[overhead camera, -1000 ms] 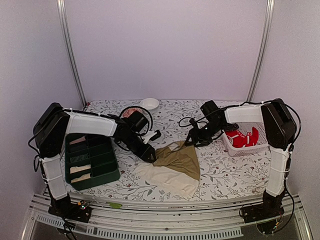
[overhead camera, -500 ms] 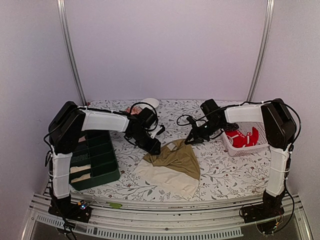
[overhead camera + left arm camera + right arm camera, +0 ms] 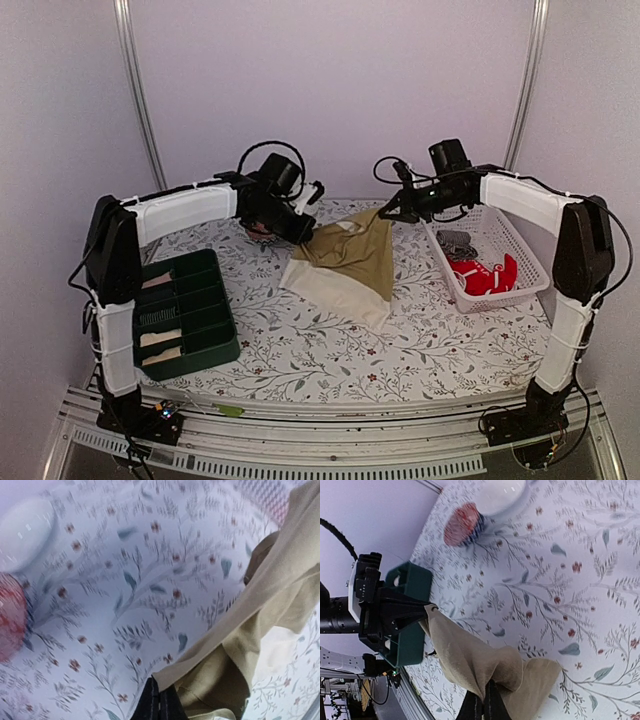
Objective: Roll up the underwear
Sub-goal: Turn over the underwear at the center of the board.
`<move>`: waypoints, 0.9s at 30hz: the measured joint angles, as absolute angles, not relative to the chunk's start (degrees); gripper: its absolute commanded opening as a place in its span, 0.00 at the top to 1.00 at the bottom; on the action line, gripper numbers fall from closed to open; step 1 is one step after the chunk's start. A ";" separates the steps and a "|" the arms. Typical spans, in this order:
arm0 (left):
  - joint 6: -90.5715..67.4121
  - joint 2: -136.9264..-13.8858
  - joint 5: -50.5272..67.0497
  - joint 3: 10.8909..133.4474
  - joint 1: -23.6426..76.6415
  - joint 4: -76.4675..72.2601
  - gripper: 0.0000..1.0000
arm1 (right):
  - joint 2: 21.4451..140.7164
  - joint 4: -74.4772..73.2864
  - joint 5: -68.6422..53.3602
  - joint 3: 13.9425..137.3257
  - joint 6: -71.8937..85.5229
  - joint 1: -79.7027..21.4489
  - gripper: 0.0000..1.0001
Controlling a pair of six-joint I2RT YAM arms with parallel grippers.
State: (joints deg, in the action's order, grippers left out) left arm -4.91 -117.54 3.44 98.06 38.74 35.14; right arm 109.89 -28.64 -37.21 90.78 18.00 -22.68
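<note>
Spreading step, by the look of it: holding khaki-tan underwear (image 3: 350,258) stretched above far middle of table (image 3: 450,340), lower edge seemingly trailing. Pinching one top corner with left gripper (image 3: 306,234), other with right gripper (image 3: 386,212). Next, likely: lay flat, smooth, let go, roll from edge.

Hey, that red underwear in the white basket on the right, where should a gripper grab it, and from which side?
Probably best to pinch the red underwear on a raised, bunched fold, coming straight down from above. It lies crumpled at the near end of the white basket, so the walls block a sideways approach. The grey piece lies farther back.
</note>
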 measured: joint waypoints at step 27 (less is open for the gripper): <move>1.80 -89.62 18.28 66.76 36.75 32.21 0.31 | 91.20 -34.06 -32.60 71.31 19.11 -30.89 0.46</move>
State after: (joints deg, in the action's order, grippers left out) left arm 1.80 -89.62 18.28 66.76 36.75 32.21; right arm 91.20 -34.06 -32.60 71.31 19.11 -30.89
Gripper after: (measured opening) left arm 0.746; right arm 0.628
